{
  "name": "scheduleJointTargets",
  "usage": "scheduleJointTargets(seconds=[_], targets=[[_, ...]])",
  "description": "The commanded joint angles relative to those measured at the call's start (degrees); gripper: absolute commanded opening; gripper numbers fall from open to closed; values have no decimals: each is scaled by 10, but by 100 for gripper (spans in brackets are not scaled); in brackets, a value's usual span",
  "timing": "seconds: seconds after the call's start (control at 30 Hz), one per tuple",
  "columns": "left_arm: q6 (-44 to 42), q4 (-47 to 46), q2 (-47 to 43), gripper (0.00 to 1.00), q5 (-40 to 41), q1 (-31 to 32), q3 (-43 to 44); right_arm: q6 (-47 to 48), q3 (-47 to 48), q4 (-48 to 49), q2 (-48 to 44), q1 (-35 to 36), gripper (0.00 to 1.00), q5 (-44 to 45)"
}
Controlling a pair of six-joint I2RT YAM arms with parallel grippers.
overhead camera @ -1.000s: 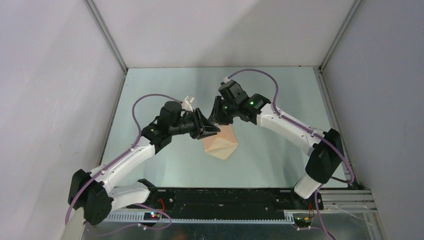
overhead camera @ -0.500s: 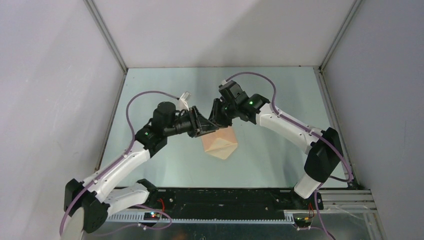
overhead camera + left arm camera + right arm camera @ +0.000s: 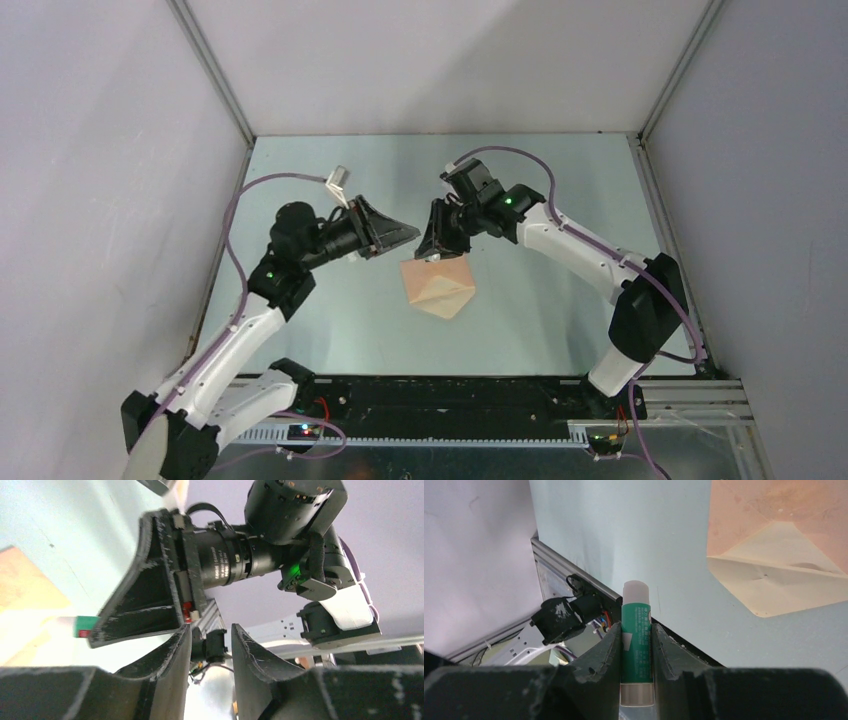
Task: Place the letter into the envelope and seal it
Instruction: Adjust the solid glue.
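Glue stick (image 3: 636, 645) clamped in right pincer (image 3: 636, 630) at the far edge of the envelope (image 3: 437, 288).
Envelope lies flap-open mid-tabletop (image 3: 560, 200), open surface on every side; left pincer (image 3: 210, 630) partly spread, empty, close beside the right one.

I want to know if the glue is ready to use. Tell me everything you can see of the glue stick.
The glue stick is a slim, plastic-looking cylinder with a green printed body, a white rounded tip and a grey-silver base. Whether the white end is a cap or bare glue is unclear. It is clamped lengthwise in the right pincer, between its fingers, with the tip sticking out past them. It is held above the table, at the far edge of the envelope, and touches nothing but the fingers.
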State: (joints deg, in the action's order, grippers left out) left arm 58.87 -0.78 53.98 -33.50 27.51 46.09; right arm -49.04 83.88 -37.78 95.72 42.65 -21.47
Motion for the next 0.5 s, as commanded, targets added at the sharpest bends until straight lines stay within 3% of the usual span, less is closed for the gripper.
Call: scheduleJointTargets(seconds=[0.0, 0.17, 0.27, 0.47], targets=[[25, -46, -19, 41, -31, -48, -44, 63, 7, -10, -10, -13, 0, -62], [23, -29, 6, 43, -28, -75, -44, 157, 12, -33, -13, -14, 0, -144], [-5, 45, 40, 43, -23, -76, -13, 206, 7, -48, -26, -14, 0, -163], [-16, 51, 50, 42, -14, -76, 2, 217, 7, -59, -33, -18, 0, -176]])
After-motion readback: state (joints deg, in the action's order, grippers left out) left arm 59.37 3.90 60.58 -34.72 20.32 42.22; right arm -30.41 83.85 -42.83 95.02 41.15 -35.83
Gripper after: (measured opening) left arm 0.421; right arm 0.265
